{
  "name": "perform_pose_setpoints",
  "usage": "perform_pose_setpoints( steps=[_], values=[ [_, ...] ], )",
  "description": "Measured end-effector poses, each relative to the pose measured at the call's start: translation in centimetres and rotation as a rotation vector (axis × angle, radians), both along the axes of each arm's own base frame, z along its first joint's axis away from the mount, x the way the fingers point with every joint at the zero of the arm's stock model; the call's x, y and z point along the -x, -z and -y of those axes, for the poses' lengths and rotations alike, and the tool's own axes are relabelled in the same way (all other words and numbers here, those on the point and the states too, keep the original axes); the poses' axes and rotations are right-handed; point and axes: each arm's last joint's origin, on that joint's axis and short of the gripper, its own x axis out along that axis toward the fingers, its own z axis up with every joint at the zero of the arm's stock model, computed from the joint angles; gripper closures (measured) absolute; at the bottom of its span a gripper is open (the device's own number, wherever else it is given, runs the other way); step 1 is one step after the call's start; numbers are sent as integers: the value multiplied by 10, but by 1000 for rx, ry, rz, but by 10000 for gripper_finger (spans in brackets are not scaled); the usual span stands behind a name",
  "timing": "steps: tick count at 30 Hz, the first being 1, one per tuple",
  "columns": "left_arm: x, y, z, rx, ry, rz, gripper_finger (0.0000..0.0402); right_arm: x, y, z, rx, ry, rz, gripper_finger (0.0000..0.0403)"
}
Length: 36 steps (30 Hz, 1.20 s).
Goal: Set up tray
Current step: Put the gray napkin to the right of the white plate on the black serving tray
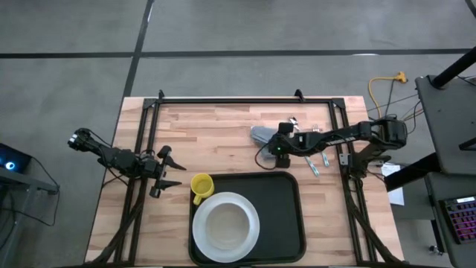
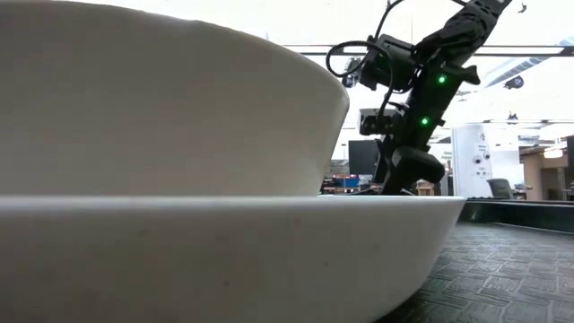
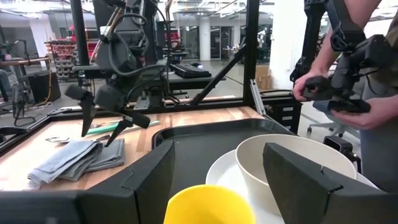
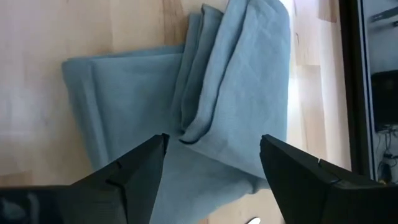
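Hovering over folded cloth [image 4: 186,118] beside tray [image 1: 286,216].
Right gripper [image 4: 211,165] part open, gripping nothing; left gripper [image 1: 165,170] waiting open near yellow cup [image 1: 201,186].

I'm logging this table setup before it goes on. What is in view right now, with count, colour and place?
tray: one, black, near edge of the wooden table.
plate: one, white, on the tray's left part.
bowl: one, white, on the plate.
cup: one, yellow, at the tray's far-left corner.
cloth: one, blue-grey, folded, on the table beyond the tray.
cutlery: a few pale pieces, on the table right of the cloth; count unclear.
person: one, at the table's near side, hands on a dark device.
left claw: open, by the cup.
right claw: open, over the cloth.
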Motion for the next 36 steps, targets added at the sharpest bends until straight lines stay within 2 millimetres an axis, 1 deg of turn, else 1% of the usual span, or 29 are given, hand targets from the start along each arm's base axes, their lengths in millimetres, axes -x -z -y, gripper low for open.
perform_pose_setpoints(
  steps=[11,16,23,30,36],
  values=[
    [0,0,0,0,0,0,178,-3,6,13,23,-1,-10,151],
    [0,0,0,0,0,-1,178,-3,10,13,25,-20,-33,151],
    [0,0,0,0,0,-1,178,-3,2,12,47,-62,-28,151],
    [0,0,0,0,0,-1,178,-5,16,15,31,-66,-72,151],
    [0,0,0,0,0,0,178,-9,16,16,39,-63,-31,152]
  ],
)
